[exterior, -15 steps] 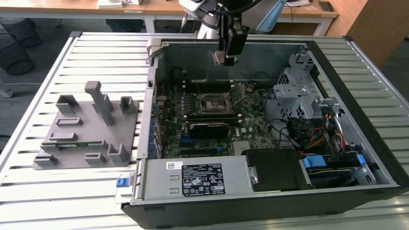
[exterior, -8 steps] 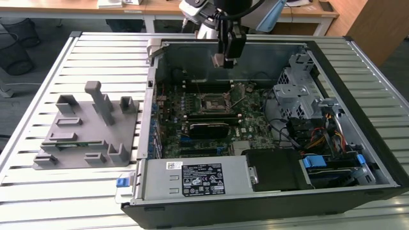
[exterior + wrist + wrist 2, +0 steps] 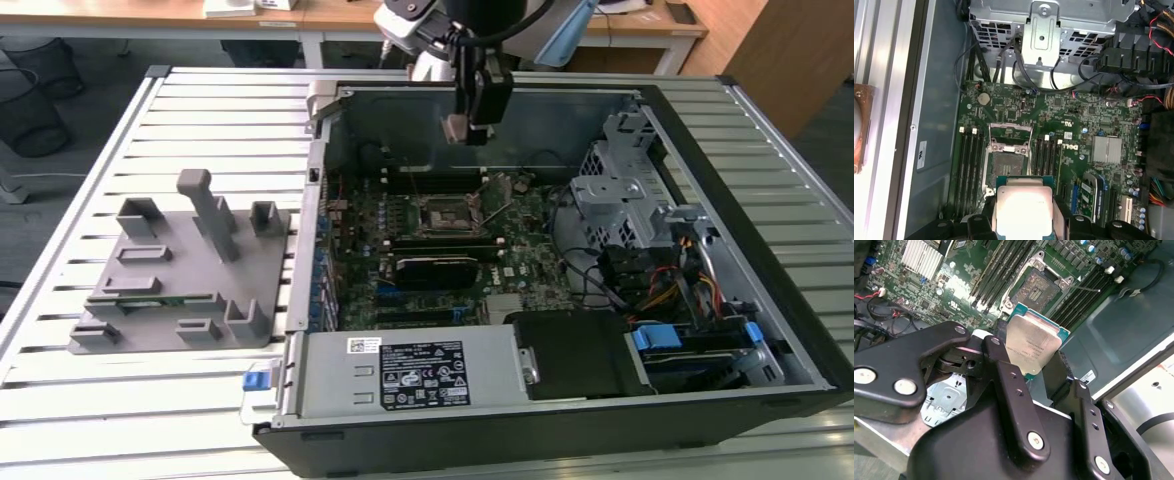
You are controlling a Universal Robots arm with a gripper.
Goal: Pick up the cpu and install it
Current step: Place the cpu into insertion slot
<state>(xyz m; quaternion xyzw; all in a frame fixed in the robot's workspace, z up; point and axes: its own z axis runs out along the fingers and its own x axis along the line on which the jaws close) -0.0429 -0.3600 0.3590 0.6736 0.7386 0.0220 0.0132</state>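
Overhead, the jaws pinch the cpu (image 3: 1032,341) above the motherboard (image 3: 961,287), whose open socket (image 3: 1036,287) sits between memory slots (image 3: 999,270).

- cpu (image 3: 1033,342): silvery metal lid, smooth, satin sheen; thin green edge.
- gripper (image 3: 1030,362): black links, smooth, semi-matt; coated metal or plastic, cannot tell; bright polished screw heads.
- motherboard (image 3: 441,235): green lacquered board, slight gloss.
- socket (image 3: 1035,286): dark matt middle, dull bare-metal frame.
- heatsink (image 3: 1107,149): finned pale metal, bright.
- computer case (image 3: 561,110): grey sheet metal inside, matt; black outer rim.
- drive cage (image 3: 1044,20): perforated sheet metal, shiny.
- power supply (image 3: 400,372): grey sheet metal, paper labels.
- fixture (image 3: 187,270): grey plastic, matt.
- table (image 3: 200,110): ribbed pale metal slats, brushed sheen.
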